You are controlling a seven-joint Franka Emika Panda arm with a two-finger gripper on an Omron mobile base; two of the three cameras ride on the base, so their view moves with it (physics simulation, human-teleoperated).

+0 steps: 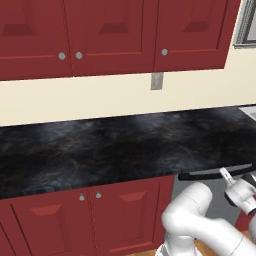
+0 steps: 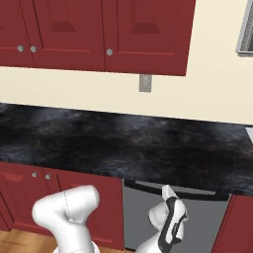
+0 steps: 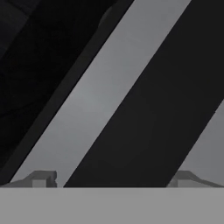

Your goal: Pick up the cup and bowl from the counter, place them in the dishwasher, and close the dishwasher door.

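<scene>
even flat light, soft render, hand view dim

**Pincer close against the dishwasher front, under the counter lip**

In the hand view the pincer [image 3: 111,179] stands with its fingertips [image 3: 41,178] spread wide, and the black bar [image 3: 148,109] of the dishwasher door [image 3: 94,100] runs slantwise right ahead between them, blocking any push forward. The grey panel flanks the bar on both sides, so straight ahead there is only flat surface. Above the pincer the counter [image 2: 123,143] overhangs as a dark edge and shuts the way up. To either side red cabinets [image 2: 34,192] close the front. The room lies behind the pincer, away from the door, and down along the panel [image 2: 143,217].
</scene>
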